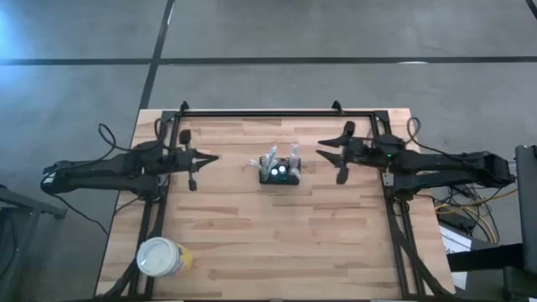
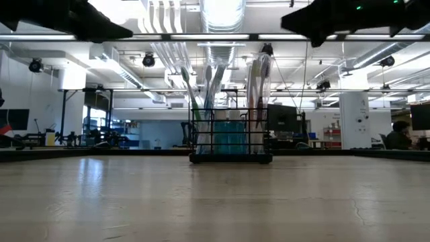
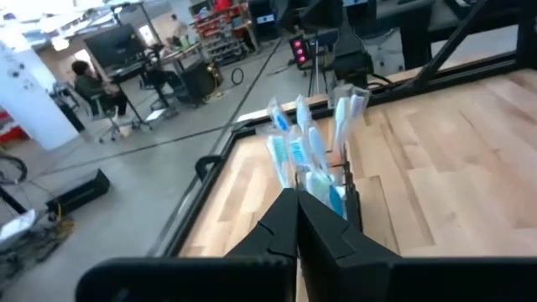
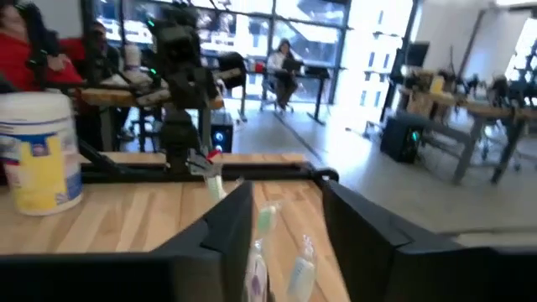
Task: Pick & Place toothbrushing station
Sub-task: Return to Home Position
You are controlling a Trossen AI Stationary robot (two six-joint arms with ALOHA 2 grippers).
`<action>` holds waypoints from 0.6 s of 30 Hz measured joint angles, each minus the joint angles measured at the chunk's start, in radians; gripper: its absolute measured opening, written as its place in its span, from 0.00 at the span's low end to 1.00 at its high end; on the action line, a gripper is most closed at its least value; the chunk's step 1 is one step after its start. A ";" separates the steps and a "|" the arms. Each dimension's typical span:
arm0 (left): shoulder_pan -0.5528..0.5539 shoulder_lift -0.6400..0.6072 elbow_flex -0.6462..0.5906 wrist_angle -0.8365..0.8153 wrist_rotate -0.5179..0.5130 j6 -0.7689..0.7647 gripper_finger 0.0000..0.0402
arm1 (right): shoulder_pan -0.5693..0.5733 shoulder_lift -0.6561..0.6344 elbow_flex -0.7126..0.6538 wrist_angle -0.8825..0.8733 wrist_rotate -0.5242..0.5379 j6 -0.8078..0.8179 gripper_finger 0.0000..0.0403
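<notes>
Retracting each arm straight back spares the toothbrushing station; left gripper fingers look clenched, right gripper fingers released.

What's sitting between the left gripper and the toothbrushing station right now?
Nothing. In the high view, only bare wood of the table lies between the left gripper and the toothbrushing station.

A round yellow tub with a white lid stands upright at the near left corner of the wooden table. A black frame rail runs along the table's far edge, and loose cables lie on the grey floor off its right side. Beyond, a person sits in the room.
</notes>
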 joint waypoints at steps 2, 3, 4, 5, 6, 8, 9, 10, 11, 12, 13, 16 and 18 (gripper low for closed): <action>0.013 -0.006 0.008 -0.007 0.028 0.026 0.01 | -0.001 -0.073 -0.020 -0.020 -0.027 -0.013 0.29; 0.020 -0.009 0.009 -0.008 0.048 0.030 0.01 | -0.001 -0.106 -0.033 -0.020 -0.043 -0.015 0.25; 0.029 -0.012 0.009 -0.008 0.067 0.031 0.01 | -0.001 -0.138 -0.046 -0.020 -0.052 -0.015 0.21; 0.038 -0.015 0.009 -0.008 0.081 0.030 0.01 | 0.000 -0.170 -0.061 -0.021 -0.055 -0.015 0.17; 0.048 -0.017 0.009 -0.008 0.084 0.027 0.01 | 0.000 -0.203 -0.076 -0.025 -0.056 -0.015 0.13; 0.069 -0.017 0.009 -0.007 0.087 0.010 0.01 | 0.000 -0.264 -0.112 -0.039 -0.055 -0.015 0.06; 0.080 -0.017 0.009 -0.007 0.091 0.001 0.01 | -0.001 -0.291 -0.134 -0.039 -0.053 -0.016 0.04; 0.090 -0.017 0.009 -0.006 0.101 -0.011 0.00 | -0.001 -0.317 -0.155 -0.038 -0.052 -0.014 0.03; 0.101 -0.017 0.007 -0.004 0.116 -0.025 0.00 | -0.001 -0.343 -0.175 -0.038 -0.052 -0.007 0.03; 0.111 -0.017 0.003 0.004 0.140 -0.037 0.00 | -0.001 -0.366 -0.194 -0.034 -0.052 0.001 0.03; 0.121 -0.017 -0.004 0.016 0.165 -0.049 0.00 | -0.001 -0.389 -0.213 -0.033 -0.052 0.010 0.02; 0.148 -0.018 -0.034 0.048 0.220 -0.090 0.00 | -0.001 -0.439 -0.265 -0.033 -0.051 0.036 0.02; 0.166 -0.019 -0.062 0.080 0.232 -0.116 0.00 | -0.001 -0.469 -0.292 -0.036 -0.051 0.047 0.02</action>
